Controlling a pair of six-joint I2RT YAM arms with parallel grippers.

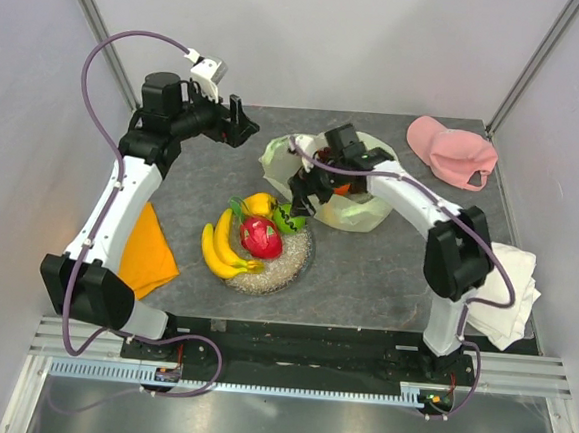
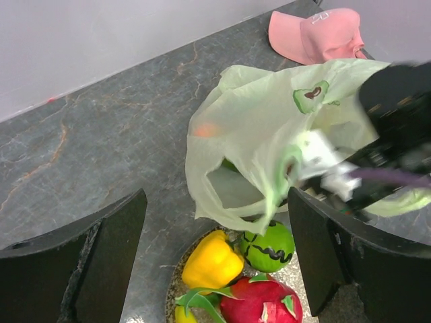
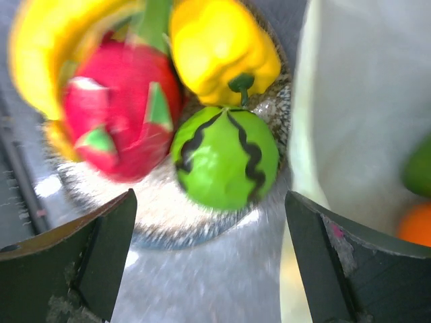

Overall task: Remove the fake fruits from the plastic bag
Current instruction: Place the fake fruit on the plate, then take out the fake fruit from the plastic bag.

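Observation:
The pale yellow-green plastic bag [image 1: 360,210] lies at the table's middle back; it also shows in the left wrist view [image 2: 262,128]. An orange fruit [image 3: 417,225] and a green one [image 3: 419,167] show through it. A speckled plate [image 1: 265,275] holds the banana bunch [image 1: 218,253], the red dragon fruit [image 1: 261,237], a yellow fruit [image 1: 259,204] and a green round fruit with black stripes [image 3: 225,159]. My right gripper [image 1: 301,199] is open and empty just above the green fruit, at the bag's mouth. My left gripper [image 1: 245,125] is open and empty, raised left of the bag.
A pink cap [image 1: 453,151] lies at the back right. A white folded cloth [image 1: 509,294] lies at the right edge by the right arm. An orange cloth [image 1: 148,251] lies at the left under the left arm.

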